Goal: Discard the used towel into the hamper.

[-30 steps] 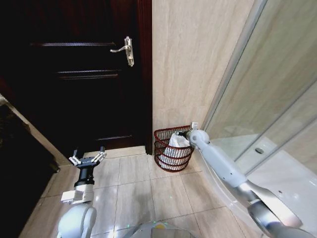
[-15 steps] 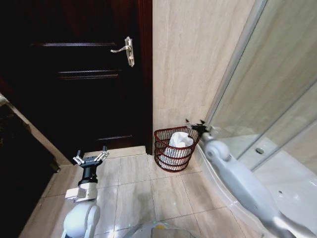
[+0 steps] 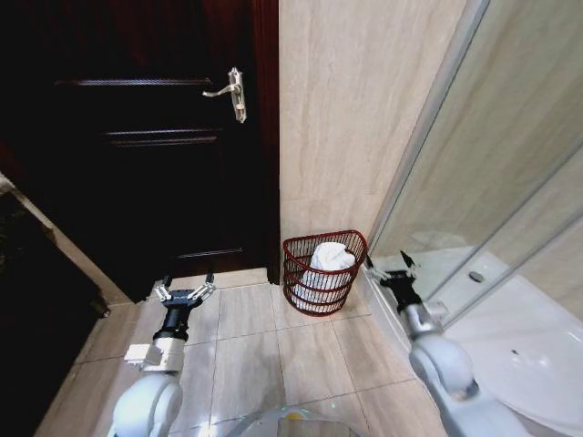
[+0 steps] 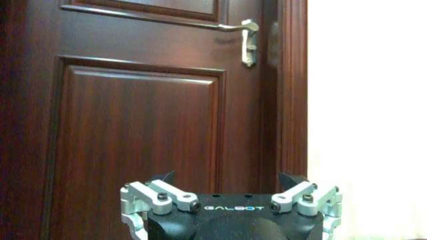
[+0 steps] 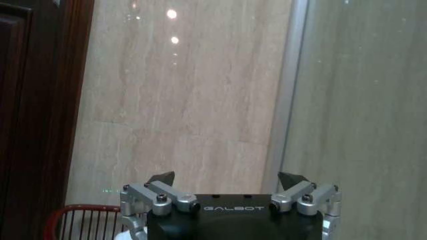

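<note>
we log the white crumpled towel (image 3: 329, 258) inside the round reddish-brown wire hamper (image 3: 321, 296), frame centre. right gripper (image 3: 393, 269), fingers spread and empty, sits just right of it, nearer than the left gripper (image 3: 185, 291), also spread, lower left.

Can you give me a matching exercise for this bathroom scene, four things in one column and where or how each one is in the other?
Things:
1. towel
2. hamper
3. left pincer
4. right pincer

States:
A. open, low in front of the dark door
B. on the floor by the tiled wall
C. open, empty, beside the glass shower screen
D. white, lying inside the wire basket

Pairs: 1-D, 2-B, 3-A, 4-C
</note>
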